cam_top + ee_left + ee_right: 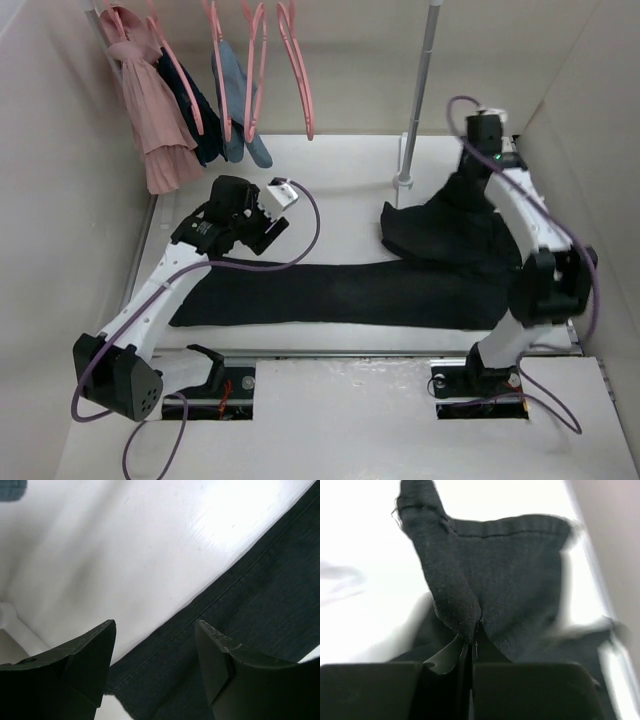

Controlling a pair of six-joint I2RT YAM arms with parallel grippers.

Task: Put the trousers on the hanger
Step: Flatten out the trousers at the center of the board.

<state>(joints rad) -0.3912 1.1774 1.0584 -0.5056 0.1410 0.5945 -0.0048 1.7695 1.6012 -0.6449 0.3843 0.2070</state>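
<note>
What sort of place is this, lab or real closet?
Probably a lab test cell: white panel walls, pink hangers hanging by a metal pole, black trousers spread on the table.

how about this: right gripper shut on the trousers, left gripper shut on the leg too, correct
Not quite. The left gripper is open, jaws apart over the leg's edge, as the left wrist view shows. The right gripper is indeed shut on the trousers.

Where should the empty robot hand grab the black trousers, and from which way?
Pinch the leg's far edge, coming straight down. The left part of the trousers lies flat and thin on the table, so only that seamed edge offers a fold. The left gripper hangs open above it; the right gripper is shut on the bunched end.
</note>
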